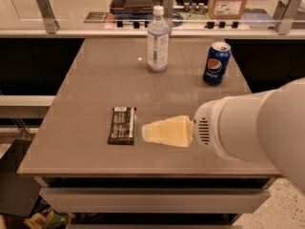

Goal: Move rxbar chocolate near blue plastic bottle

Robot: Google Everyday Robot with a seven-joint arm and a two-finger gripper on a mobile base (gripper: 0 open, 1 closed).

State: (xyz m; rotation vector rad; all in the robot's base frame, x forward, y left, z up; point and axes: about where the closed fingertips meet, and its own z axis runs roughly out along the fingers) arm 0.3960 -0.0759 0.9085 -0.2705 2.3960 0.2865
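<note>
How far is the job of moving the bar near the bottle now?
Nothing looks done yet. The bar lies flat near the front edge of the table, far from the bottle at the back. In hand: the hand hovers just right of the bar, not holding it. Left: grasp the bar, carry it back, set it beside the bottle.
</note>
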